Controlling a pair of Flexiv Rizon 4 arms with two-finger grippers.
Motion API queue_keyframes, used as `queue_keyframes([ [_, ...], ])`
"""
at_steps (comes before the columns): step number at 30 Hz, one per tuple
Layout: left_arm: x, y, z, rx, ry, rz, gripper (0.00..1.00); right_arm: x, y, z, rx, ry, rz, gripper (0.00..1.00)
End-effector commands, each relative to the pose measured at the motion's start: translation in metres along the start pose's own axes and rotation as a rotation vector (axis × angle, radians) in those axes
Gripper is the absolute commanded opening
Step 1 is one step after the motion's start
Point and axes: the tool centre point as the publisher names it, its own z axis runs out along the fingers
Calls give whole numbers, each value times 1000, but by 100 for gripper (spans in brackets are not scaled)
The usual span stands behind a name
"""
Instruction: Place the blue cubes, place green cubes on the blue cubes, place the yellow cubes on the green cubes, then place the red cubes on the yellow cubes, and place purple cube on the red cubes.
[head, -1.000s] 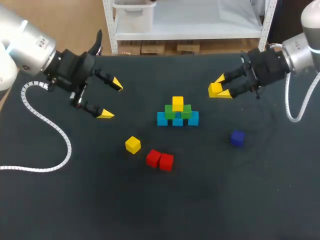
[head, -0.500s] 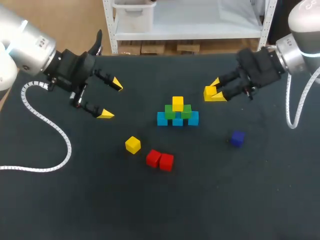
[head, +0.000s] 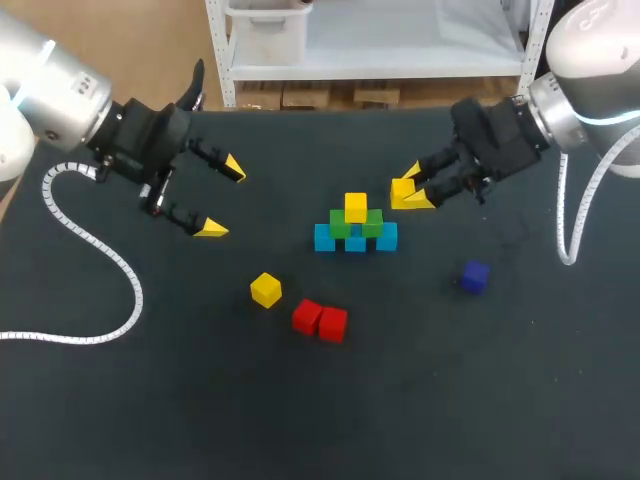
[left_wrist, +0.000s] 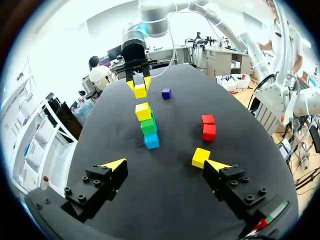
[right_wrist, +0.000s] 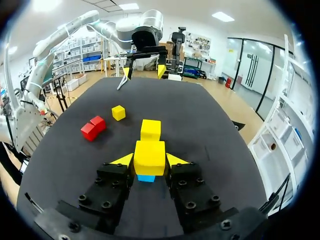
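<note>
A small pyramid stands mid-table: a row of blue cubes (head: 355, 240), two green cubes (head: 357, 225) on them and one yellow cube (head: 355, 207) on top. My right gripper (head: 412, 187) is shut on a second yellow cube (head: 402, 188), held just right of and behind the stack, above the table; in its wrist view that cube (right_wrist: 149, 157) hangs short of the stack's yellow cube (right_wrist: 150, 129). My left gripper (head: 220, 198) hangs open and empty at the left. A loose yellow cube (head: 265, 289), two touching red cubes (head: 320, 320) and a purple cube (head: 475, 277) lie in front.
The black table (head: 150, 400) has bare room across its front and left. In the left wrist view the loose yellow cube (left_wrist: 200, 157) lies close beside one fingertip of my left gripper (left_wrist: 166, 164), with the red cubes (left_wrist: 208, 127) beyond it.
My right gripper has carried its yellow cube leftward, closer to the stack. The left arm and the cubes on the table have not moved.
</note>
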Motion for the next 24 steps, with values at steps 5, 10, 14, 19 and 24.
queue_keyframes([
  [5,1,0,0,-1,-2,3,100,-6,2,10,0,18,14,0],
  [10,1,0,0,-1,-2,3,100,-8,3,15,-6,19,22,0],
  [14,1,0,0,-1,-2,3,100,-8,4,18,-9,23,30,0],
  [19,1,0,0,-1,-2,3,100,-8,4,20,-11,31,41,0],
  [24,1,0,0,-1,-2,3,100,-7,3,24,-17,38,49,0],
])
